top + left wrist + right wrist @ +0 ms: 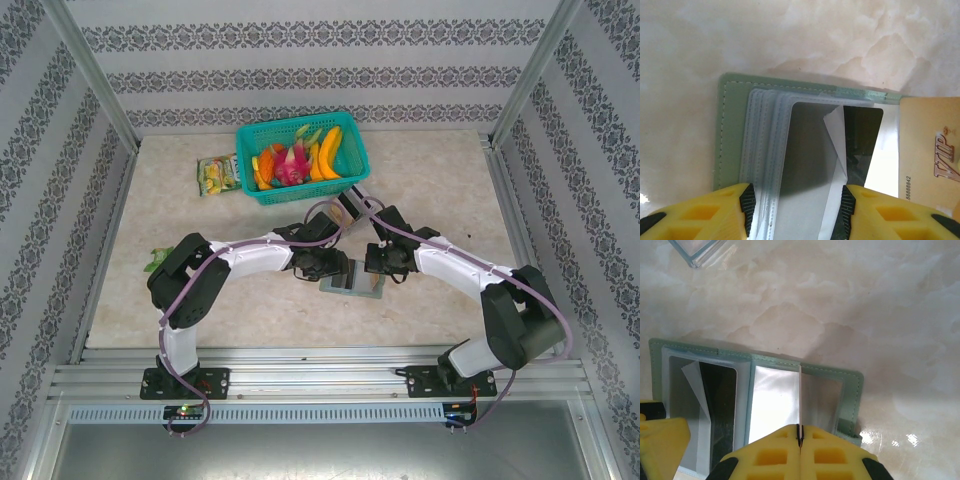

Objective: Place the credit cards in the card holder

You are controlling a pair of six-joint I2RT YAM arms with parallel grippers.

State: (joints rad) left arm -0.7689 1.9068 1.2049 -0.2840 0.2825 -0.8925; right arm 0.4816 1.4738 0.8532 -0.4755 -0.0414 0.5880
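Note:
The grey-green card holder point(352, 288) lies open on the table between the two arms. In the left wrist view its cover point(732, 130) shows at the left, with clear slot pockets point(765, 150) fanned over it. My left gripper point(797, 207) is open, its pads standing either side of a lifted clear pocket. My right gripper point(800, 432) is shut on a credit card point(800, 395), held edge-on over the holder's right half point(852, 390). The left wrist view shows that card's orange-brown face point(930, 150) beside the pockets. In the top view the left gripper point(333, 270) and the right gripper point(378, 268) are close together over the holder.
A teal basket point(352, 165) of toy fruit stands at the back, with a yellow-green snack packet point(217, 174) to its left. A corner of a clear plastic box point(697, 250) lies just beyond the holder. Metal frame rails border the table.

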